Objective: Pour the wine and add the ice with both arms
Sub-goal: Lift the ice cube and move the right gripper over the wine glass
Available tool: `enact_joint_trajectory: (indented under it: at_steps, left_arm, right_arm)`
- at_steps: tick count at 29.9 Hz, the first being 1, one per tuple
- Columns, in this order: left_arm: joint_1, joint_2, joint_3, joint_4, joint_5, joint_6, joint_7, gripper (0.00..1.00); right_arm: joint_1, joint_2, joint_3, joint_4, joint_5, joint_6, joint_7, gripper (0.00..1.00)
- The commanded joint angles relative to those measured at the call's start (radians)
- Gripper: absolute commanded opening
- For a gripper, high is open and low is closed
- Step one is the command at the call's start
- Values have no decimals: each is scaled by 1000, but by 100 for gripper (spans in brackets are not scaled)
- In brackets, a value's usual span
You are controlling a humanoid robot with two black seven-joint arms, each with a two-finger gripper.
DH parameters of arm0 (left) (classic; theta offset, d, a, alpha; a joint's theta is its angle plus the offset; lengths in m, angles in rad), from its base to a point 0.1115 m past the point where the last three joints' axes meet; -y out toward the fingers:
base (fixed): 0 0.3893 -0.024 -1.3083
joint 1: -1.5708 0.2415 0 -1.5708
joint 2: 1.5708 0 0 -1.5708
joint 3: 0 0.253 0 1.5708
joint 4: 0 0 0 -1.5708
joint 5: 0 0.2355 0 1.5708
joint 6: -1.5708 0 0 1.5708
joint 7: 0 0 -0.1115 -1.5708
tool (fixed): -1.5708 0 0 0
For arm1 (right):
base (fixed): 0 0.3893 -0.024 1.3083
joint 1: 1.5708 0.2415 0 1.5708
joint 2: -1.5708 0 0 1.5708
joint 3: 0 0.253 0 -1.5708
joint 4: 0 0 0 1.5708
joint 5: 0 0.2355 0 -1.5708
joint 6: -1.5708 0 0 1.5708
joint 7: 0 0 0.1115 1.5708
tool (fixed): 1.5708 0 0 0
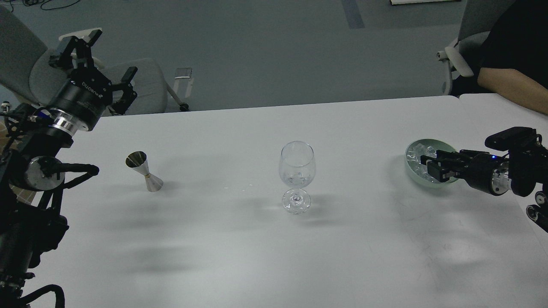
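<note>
A clear stemmed glass stands mid-table with a shallow pool of clear wine in its bowl. A pale green bowl at the right holds a heap of clear ice. My right gripper reaches in from the right, its fingertips over the bowl's near side among the ice. The dark fingers overlap, so I cannot tell their state or whether they hold ice. My left gripper is raised at the far left, open and empty.
A silver double-cone jigger stands on the table at the left. Grey chairs are behind the table's back edge. A person's bare forearm rests at the far right corner.
</note>
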Motion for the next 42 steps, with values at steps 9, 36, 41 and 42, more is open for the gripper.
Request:
enact_joint_trajectory:
  at_steps: [9, 36, 41, 42]
  left_arm:
    - [0, 1, 0, 0, 0, 0, 0, 98]
    - [-2, -6, -1, 0, -1, 0, 0, 98]
    - [-3, -6, -1, 0, -1, 0, 0, 98]
    - [-3, -6, 0, 0, -1, 0, 0, 98]
  right_arm:
    - [0, 2, 0, -1, 0, 0, 0, 31]
    - [63, -304, 53, 458, 103, 15, -9, 0]
    - [134, -295, 52, 529, 103, 48, -12, 0]
    - [141, -294, 52, 535, 103, 51, -14, 0]
